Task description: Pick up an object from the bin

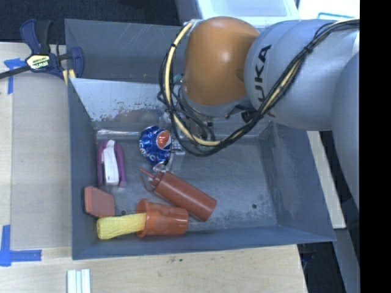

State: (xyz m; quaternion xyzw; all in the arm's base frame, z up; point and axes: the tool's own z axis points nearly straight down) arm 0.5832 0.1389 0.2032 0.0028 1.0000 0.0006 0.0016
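A crumpled blue packet [155, 144] with a red and white mark lies at the back of the bin floor, near the middle. My gripper [178, 144] comes down right beside it on its right, touching or nearly touching it; most of the gripper is hidden under the arm's orange cover. Just in front of the packet, a reddish-brown bottle [184, 196] lies on its side, pointing toward the back left.
An orange cup [165, 219] lies on its side along the front wall with a yellow corn-like piece [120, 226] at its mouth. A salmon block [98, 201] and a white and purple item in clear wrap [110, 163] lie at the left.
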